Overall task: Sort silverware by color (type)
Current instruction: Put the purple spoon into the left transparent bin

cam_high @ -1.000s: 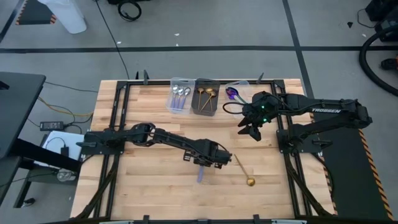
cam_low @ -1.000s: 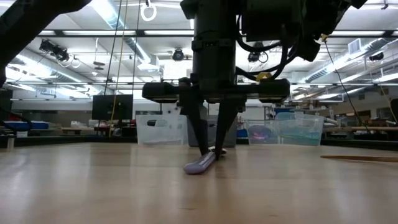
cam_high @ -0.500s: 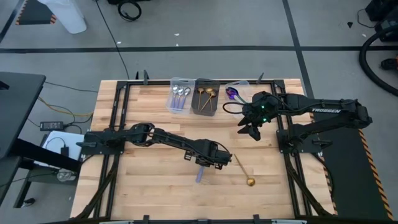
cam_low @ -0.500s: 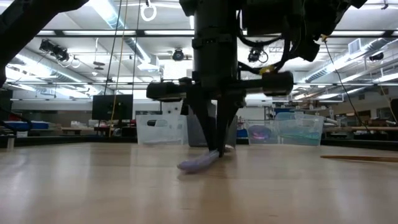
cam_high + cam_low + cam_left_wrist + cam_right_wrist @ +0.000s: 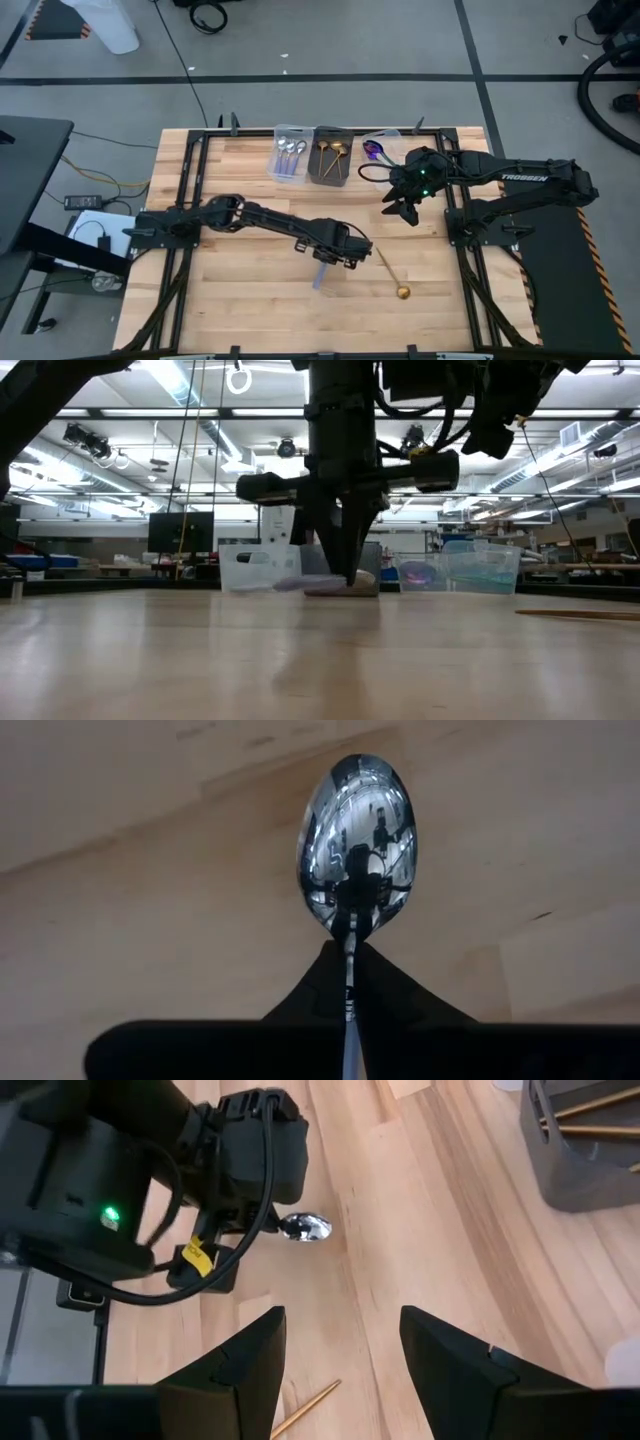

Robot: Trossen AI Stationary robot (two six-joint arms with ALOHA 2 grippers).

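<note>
Bench: we see a pale wooden bench (image 5: 240,290) with a dark frame, both arms reaching over it.
Left end effector: our left end effector (image 5: 328,262) hangs over the middle of the bench, its fingers (image 5: 330,985) pinched tight on the handle of a silver spoon (image 5: 357,845).
Held spoon: the silver spoon sits level and clear of the wood in the low view (image 5: 325,582); its bowl points away from the left end effector toward the bench's far edge.
Right end effector: our right end effector (image 5: 403,210) hovers beyond and to the right of the left one, fingers (image 5: 235,1370) half open and empty.
Bins: three small bins stand in a row at the far edge, past both end effectors. The clear bin (image 5: 290,154) holds silver spoons (image 5: 290,150), the dark bin (image 5: 331,155) holds gold spoons (image 5: 333,152), and the second clear bin (image 5: 376,145), just beside the right end effector's arm, holds a blue-purple spoon (image 5: 372,150).
Loose spoon: a gold spoon (image 5: 391,275) lies flat on the bench just right of the left end effector, bowl nearest the front edge.
</note>
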